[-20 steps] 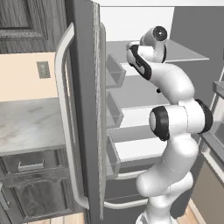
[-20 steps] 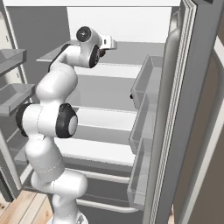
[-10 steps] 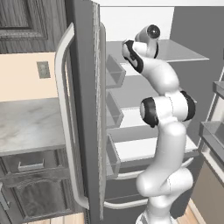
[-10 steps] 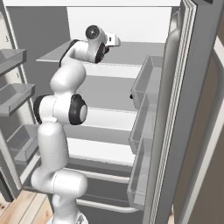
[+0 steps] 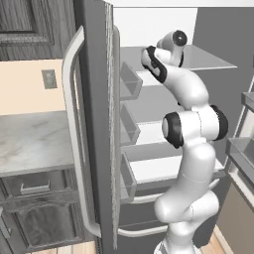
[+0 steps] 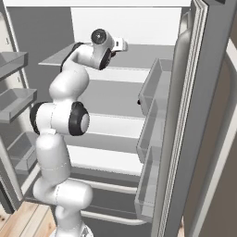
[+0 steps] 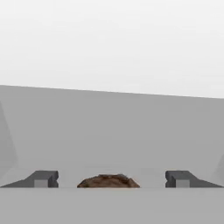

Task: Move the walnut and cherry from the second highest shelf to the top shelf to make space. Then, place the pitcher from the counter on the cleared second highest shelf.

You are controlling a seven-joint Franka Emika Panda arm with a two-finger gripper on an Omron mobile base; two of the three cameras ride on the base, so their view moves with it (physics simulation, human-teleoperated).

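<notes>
White fridge walls surround my arm as my claw (image 7: 111,178) stands released, fingers (image 7: 43,179) spread wide either side of the walnut (image 7: 108,180), which lies between them on the top shelf (image 6: 148,54). Apart, not touching, I can tell. Risk, as I judge it: pulling back carelessly could clip the round nut and roll it across the flat grey panel. Beyond the open door, the marbled table (image 5: 30,141) sits above dark cabinets (image 5: 34,218).
</notes>
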